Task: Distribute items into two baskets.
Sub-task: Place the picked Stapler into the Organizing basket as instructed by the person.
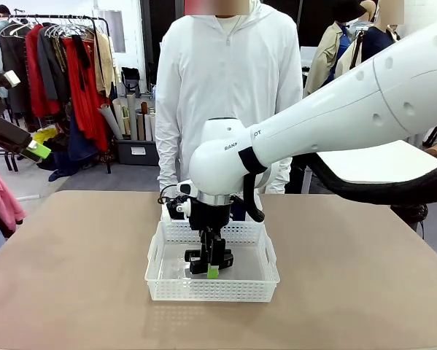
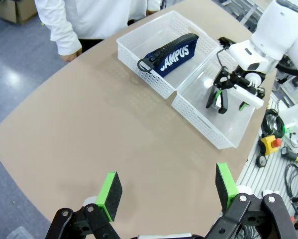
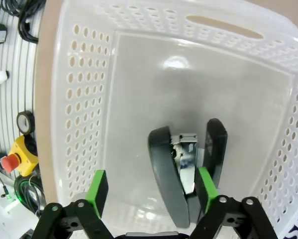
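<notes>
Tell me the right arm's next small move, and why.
Probably lift the right gripper straight up out of the near basket. Its jaws stand open, the stapler lies on the basket floor, and the pouch already sits in the far basket.

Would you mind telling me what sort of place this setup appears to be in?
Probably a robotics lab or workshop sharing space with clothing storage: a metal rack of hanging garments, tangled black cables, and a yellow emergency-stop box with red button.

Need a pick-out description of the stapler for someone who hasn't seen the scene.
On the tan table sit two white baskets; take the basket nearer the robot. The stapler lies on its floor beneath the right hand, slim, black and hinged open, unlike the navy CAMPUS pouch next door.
</notes>
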{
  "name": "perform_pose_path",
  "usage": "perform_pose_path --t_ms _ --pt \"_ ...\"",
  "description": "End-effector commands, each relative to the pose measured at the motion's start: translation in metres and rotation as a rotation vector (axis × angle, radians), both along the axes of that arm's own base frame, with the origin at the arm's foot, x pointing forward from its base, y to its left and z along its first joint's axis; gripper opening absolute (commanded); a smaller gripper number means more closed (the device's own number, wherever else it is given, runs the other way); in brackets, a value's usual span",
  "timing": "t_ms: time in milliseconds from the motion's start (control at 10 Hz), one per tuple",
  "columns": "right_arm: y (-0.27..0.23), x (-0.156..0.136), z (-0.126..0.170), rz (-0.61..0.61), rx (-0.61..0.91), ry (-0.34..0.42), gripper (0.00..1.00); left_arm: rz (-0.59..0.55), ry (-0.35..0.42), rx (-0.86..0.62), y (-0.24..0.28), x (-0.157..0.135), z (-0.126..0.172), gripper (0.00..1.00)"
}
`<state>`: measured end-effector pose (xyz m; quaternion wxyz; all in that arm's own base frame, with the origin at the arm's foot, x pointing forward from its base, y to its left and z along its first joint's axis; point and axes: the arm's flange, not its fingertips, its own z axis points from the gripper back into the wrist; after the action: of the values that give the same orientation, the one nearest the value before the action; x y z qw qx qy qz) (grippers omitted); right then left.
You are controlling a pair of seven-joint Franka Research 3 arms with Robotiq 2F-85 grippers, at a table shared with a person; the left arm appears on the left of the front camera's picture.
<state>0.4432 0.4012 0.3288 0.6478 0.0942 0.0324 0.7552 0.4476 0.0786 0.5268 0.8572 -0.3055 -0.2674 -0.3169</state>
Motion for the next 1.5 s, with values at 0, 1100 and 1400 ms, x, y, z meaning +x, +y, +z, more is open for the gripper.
perform_pose_path --t_ms 0,1100,1400 --pt "-0.01 -0.02 0.016 0.006 0.005 -0.045 1.0 0.002 0.002 0.004 0.0 -0.001 0.001 0.97" --pt "-0.009 -0.023 0.039 0.002 -0.009 -0.065 1.0 0.002 0.002 0.004 0.0 -0.001 0.001 0.97" --pt "-0.009 -0.023 0.039 0.002 -0.009 -0.065 1.0 0.002 0.002 0.004 0.0 -0.001 0.001 0.97"
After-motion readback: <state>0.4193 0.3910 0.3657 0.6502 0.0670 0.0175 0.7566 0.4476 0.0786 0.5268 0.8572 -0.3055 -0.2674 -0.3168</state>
